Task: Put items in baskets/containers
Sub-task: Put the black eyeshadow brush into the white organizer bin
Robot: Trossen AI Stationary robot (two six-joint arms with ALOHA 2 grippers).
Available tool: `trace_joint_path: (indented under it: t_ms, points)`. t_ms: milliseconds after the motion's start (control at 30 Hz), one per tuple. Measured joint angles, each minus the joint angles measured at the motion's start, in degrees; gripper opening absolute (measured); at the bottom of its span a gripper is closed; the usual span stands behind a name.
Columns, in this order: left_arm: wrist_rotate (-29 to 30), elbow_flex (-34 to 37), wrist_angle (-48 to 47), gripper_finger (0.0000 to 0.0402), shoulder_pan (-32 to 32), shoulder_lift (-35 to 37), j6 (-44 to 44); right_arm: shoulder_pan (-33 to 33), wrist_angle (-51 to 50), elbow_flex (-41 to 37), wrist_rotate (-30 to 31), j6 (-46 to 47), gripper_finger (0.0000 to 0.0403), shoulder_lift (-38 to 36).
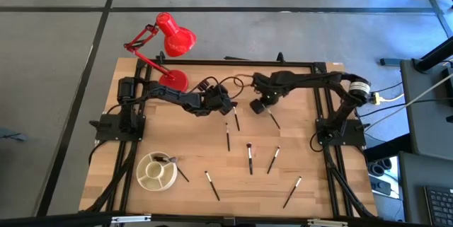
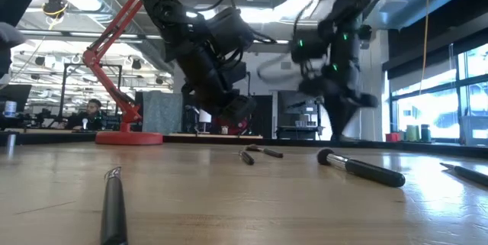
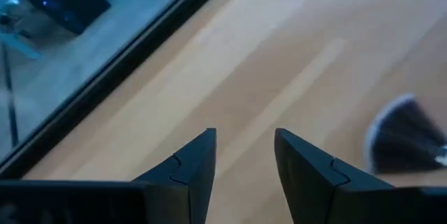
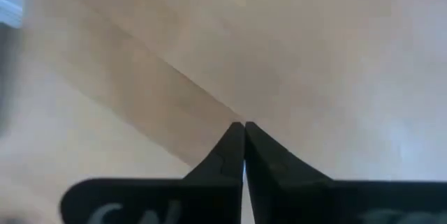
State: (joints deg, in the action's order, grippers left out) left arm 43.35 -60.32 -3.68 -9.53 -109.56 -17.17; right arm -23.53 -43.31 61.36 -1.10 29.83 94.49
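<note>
**Brushes scattered, dish lower left**

Nearest in the low view: a brush handle [image 2: 113, 211], bottom left. Mid-frame from above, loose brushes [image 1: 250, 158]; dish [image 1: 156, 172] lower left, holding one or two. Farther up, left gripper [image 1: 225, 106], jaws apart, empty; right gripper [image 1: 257, 105], jaws together. Probably between picks; next, descend over a brush.

Table [image 2: 252, 199]: light wood, it fills the near part.
Near brush [image 2: 113, 207]: dark handle, lies at the near left.
Right brush [image 2: 360, 168]: lies on the right, round dark tip toward the left.
Far brushes [image 2: 254, 153]: two small ones near the middle.
Red lamp [image 2: 114, 69]: stands far left.
Arms: two dark arms hang above the far middle.
Person [image 2: 90, 112]: sits in the room, far left.
</note>
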Motion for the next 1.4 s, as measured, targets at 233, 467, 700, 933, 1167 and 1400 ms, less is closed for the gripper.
trace_joint_path:
  t_ms: [233,467,700,933,1167,1400]
  points:
    - [-0.9,4.9,2.9,0.0143,-2.1,0.0,-0.1,0.6,15.0,4.5,5.7,-0.6,0.0002,-7.0]
    - [-11.4,8.2,3.1,0.0143,-6.1,4.2,1.7,6.7,41.0,-1.2,15.8,-5.8,0.0002,-8.9]
    - [-17.2,9.1,9.5,0.0143,-8.7,11.8,10.0,7.7,68.1,-10.5,13.9,-7.3,0.0002,-8.9]
    - [-16.0,9.5,6.8,0.0143,-9.0,12.8,12.7,10.1,80.8,-12.5,9.4,-30.2,0.0002,-10.8]
    - [-14.5,9.6,6.2,0.0143,-11.7,12.5,10.9,17.1,83.5,-13.9,5.2,-33.6,0.0002,-10.8]
    - [-14.4,9.6,6.8,0.0143,-11.6,11.7,10.6,19.9,93.5,-13.9,-11.4,-34.8,0.0002,-9.2]
